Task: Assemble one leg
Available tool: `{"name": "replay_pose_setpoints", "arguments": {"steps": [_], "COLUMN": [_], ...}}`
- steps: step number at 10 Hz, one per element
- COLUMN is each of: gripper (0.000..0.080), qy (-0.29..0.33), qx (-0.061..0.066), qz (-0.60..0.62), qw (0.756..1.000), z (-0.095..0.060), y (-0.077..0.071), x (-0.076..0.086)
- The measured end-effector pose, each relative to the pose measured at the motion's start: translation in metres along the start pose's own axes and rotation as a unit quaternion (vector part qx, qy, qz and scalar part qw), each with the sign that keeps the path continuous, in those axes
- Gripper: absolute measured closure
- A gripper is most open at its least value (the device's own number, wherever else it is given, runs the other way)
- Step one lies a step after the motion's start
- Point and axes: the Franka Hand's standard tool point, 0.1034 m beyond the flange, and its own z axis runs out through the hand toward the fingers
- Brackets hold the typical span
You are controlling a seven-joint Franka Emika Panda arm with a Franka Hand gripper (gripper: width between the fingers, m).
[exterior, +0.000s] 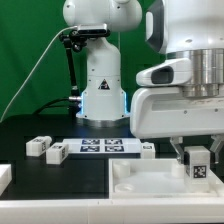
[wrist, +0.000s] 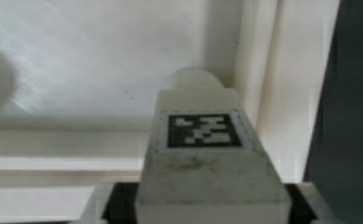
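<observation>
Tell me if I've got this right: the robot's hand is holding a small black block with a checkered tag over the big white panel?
Not quite: the leg in the hand is white, not black, as the wrist view shows. It does carry a black-and-white tag, and it is held over the white panel.

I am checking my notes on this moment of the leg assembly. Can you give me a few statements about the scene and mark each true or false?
1. The gripper holds a leg over the white panel. True.
2. The held leg carries a black-and-white tag. True, seen in the wrist view.
3. The marker board lies on top of the white panel. False: it lies on the black table, behind the panel.
4. No loose legs remain on the table. False: some lie toward the exterior view's left of the marker board.
</observation>
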Motion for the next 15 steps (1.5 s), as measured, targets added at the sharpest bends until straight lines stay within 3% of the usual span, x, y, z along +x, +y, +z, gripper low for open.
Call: {"name": "replay_pose_setpoints", "arguments": {"steps": [3,5,6,7,8,10,14,15], "gripper": [0.0509,0.0507,0.0504,0.0502,0.0502,0.0501,0.0501,0.0501], "qy": [0.01,0.02,0.023,0.023,0.023,0.015,-0.003,-0.003], "qx": [0.008,0.018,0.026,0.034,0.033,0.046,0.055,0.055], "qz": [0.174,0.317,0.379,0.466,0.502,0.594,0.718,0.717], "qw": [0.985,0.948,0.925,0.884,0.864,0.803,0.694,0.695], "z": [0.0001,0.0011,0.0021,0.0027,0.0024,0.0024,0.0025,0.0026], "y": [-0.0014,-0.002,-0.0027,-0.006,-0.0053,0.0013,-0.0017,-0.0017], "x": [-0.0023,-0.0029,-0.0028,-0.0024,-0.0023,-0.001,-0.0025,-0.0026]}}
